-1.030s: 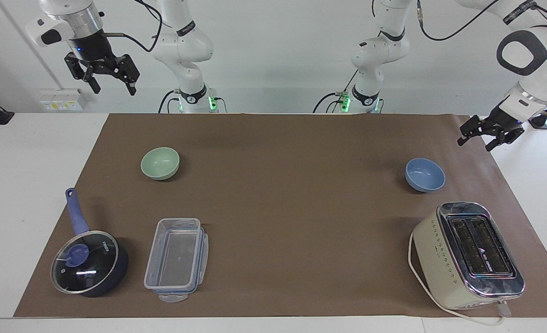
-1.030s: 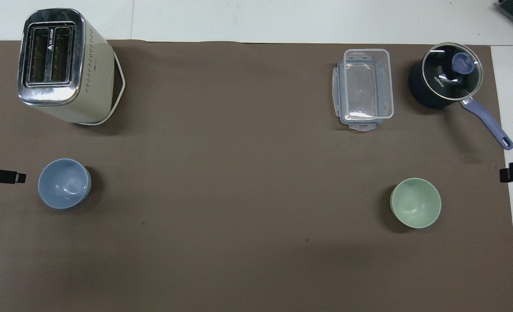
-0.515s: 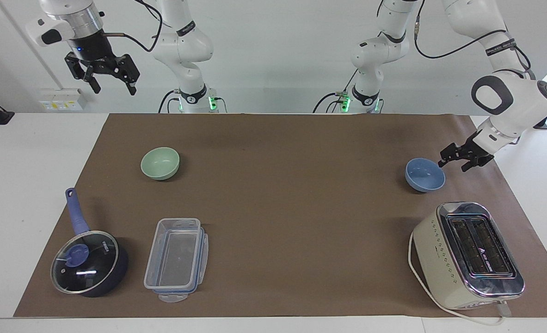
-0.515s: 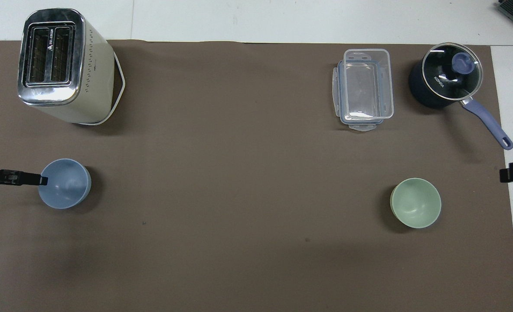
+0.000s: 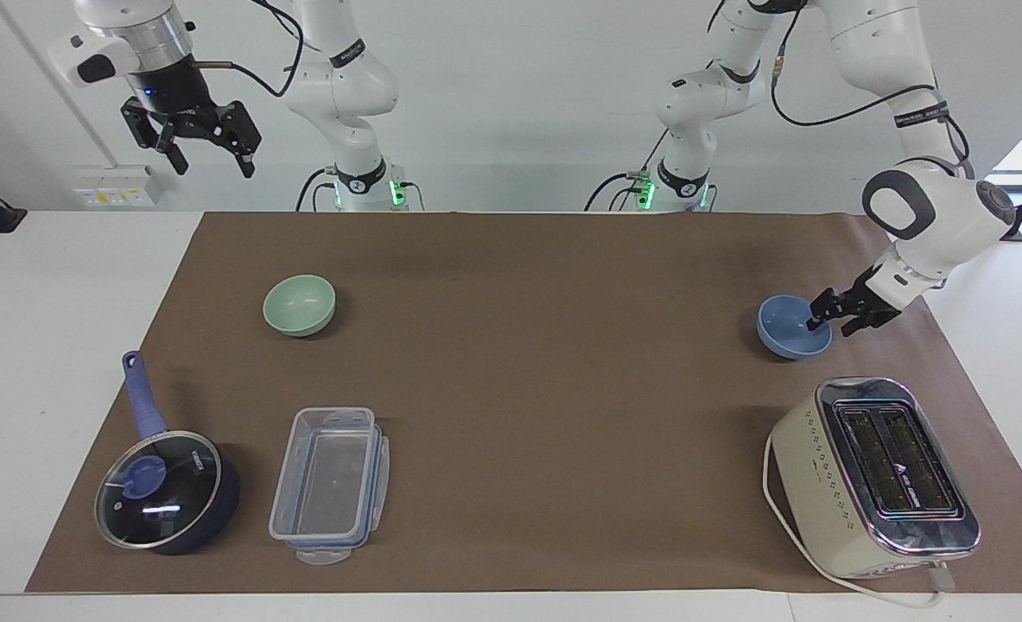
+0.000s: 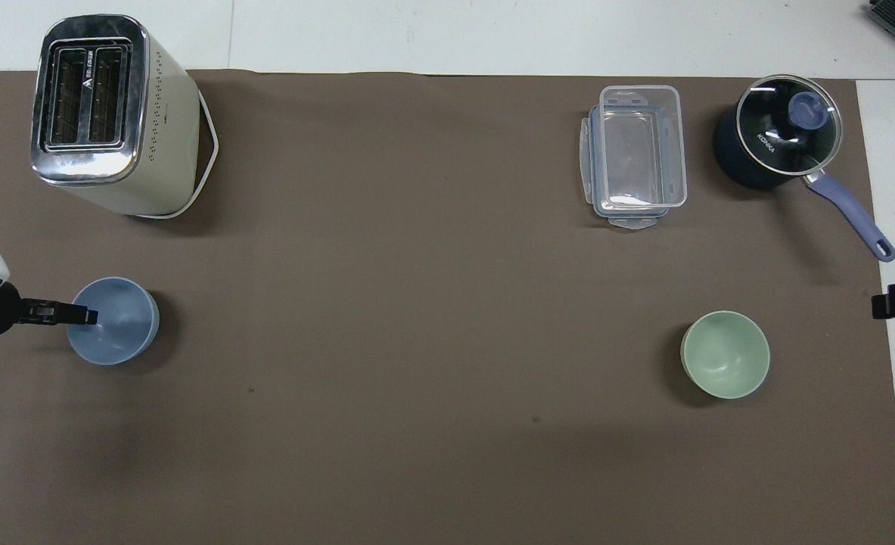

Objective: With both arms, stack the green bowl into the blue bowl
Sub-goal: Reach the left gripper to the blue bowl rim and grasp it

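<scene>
The blue bowl [image 5: 789, 328] sits upright on the brown mat toward the left arm's end of the table, and it also shows in the overhead view [image 6: 118, 325]. My left gripper [image 5: 832, 323] is down at its rim, open, with one finger inside the bowl and one outside; in the overhead view [image 6: 84, 315] its tip lies over the rim. The green bowl [image 5: 299, 304] sits upright and empty toward the right arm's end [image 6: 725, 354]. My right gripper [image 5: 212, 160] waits open, high above the table's edge, well clear of the green bowl.
A cream toaster [image 5: 873, 475] with a white cord stands farther from the robots than the blue bowl. A clear plastic container [image 5: 329, 484] and a dark blue lidded saucepan [image 5: 165, 492] lie farther out than the green bowl. The brown mat [image 5: 545, 389] covers the table.
My left gripper has come down and in from above the mat's edge to the blue bowl's rim. Both bowls and the right arm have not moved.
</scene>
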Robot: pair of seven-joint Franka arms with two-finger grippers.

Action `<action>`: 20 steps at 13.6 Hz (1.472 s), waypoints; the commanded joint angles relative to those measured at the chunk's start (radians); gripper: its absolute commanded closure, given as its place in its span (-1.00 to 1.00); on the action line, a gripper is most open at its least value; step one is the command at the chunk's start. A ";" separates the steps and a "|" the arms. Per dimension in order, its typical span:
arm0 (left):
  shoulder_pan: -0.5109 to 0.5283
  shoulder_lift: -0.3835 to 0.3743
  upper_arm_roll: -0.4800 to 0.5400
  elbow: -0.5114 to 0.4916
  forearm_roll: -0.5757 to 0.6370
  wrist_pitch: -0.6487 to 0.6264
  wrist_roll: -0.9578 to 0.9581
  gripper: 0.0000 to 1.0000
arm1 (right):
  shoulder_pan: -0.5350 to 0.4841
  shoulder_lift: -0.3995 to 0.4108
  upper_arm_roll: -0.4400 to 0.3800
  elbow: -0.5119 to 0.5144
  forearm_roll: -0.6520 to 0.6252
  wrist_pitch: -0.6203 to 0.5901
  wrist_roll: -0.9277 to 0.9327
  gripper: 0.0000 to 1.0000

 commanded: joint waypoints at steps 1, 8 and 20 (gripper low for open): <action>-0.003 -0.021 0.002 -0.046 -0.020 0.037 0.025 -0.27 | -0.007 -0.023 0.000 -0.024 0.002 0.003 0.002 -1.00; -0.005 -0.035 0.002 -0.067 -0.035 0.027 0.022 0.92 | -0.007 -0.023 0.000 -0.024 0.004 0.003 0.001 -1.00; -0.190 -0.196 0.000 -0.067 -0.032 -0.096 -0.129 1.00 | -0.007 -0.023 0.000 -0.026 0.002 0.003 0.002 -1.00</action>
